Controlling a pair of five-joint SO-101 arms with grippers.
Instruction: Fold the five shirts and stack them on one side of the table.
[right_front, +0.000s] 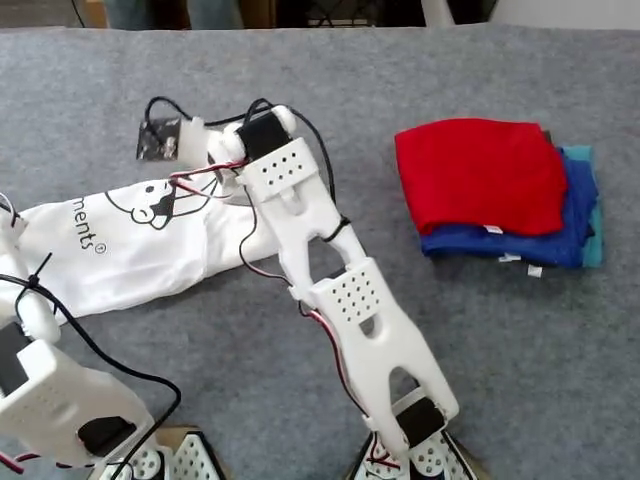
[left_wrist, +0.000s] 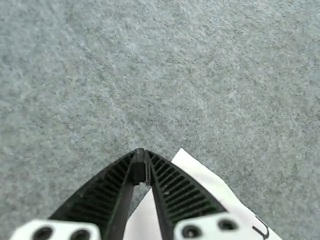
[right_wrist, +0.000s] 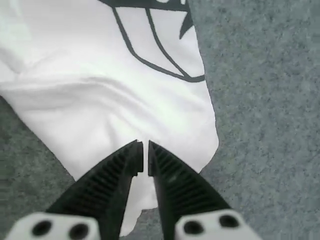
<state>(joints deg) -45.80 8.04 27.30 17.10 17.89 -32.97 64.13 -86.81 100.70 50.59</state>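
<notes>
Left arm sits at the near left corner. Left gripper has its fingers pressed together over the bare grey table cover, with a corner of the white shirt just beside the tips; can't tell if any cloth is caught.

Right arm runs diagonally from the near edge, and its links and wires cover the shirt's right end.

Right gripper is over the printed white cloth, jaws all but closed with a thin slit between.

The shirt lies folded lengthwise into a long strip on the left half.

Farther right, well apart: a folded stack with red shirt on top, blue shirt under it and a teal edge below.
</notes>
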